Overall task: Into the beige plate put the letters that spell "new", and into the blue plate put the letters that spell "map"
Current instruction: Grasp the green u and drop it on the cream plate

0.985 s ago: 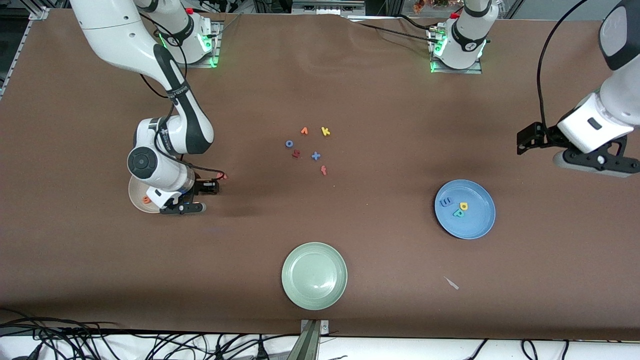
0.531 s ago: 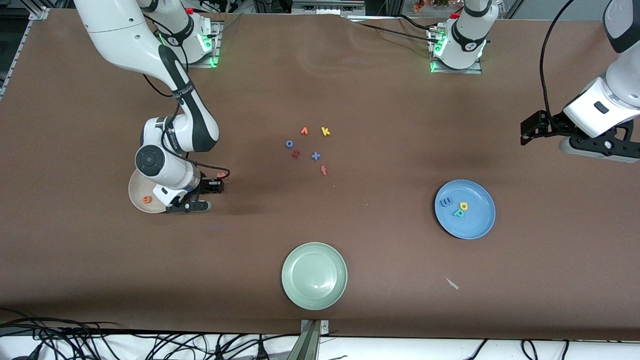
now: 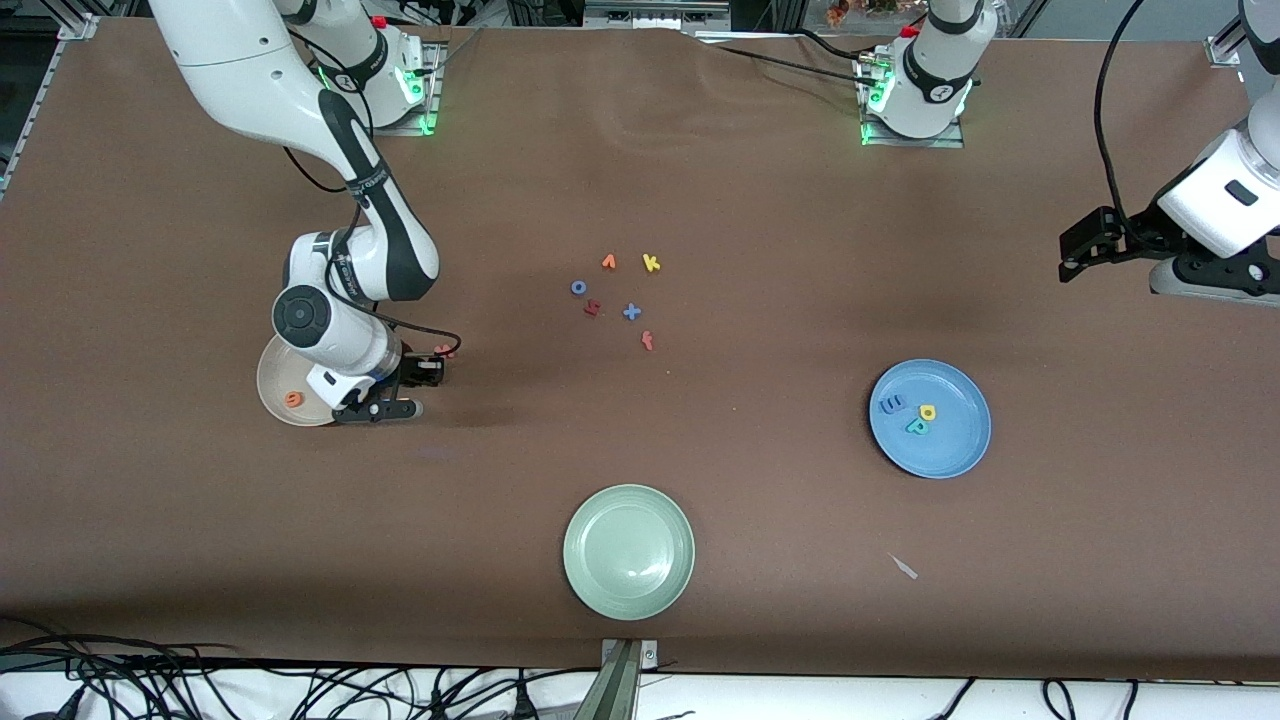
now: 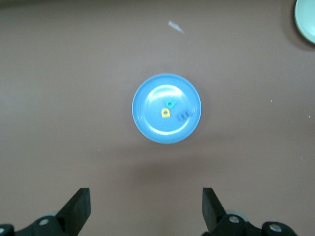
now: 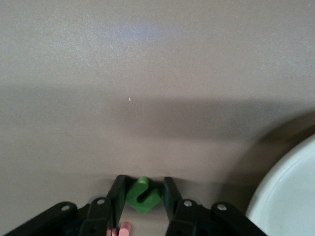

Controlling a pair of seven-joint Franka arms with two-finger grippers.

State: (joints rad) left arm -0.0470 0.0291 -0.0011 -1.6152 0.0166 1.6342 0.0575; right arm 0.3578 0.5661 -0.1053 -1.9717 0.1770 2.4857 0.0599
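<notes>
Arm hides much of beige plate; right hand closes around green n.

Front view high, faces bases; left wrist shares blue plate; right wrist hugs tabletop.

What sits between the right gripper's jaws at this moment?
In the right wrist view, the green n sits between the jaws of the right gripper, which are still closing around it, just beside the beige plate.
</notes>
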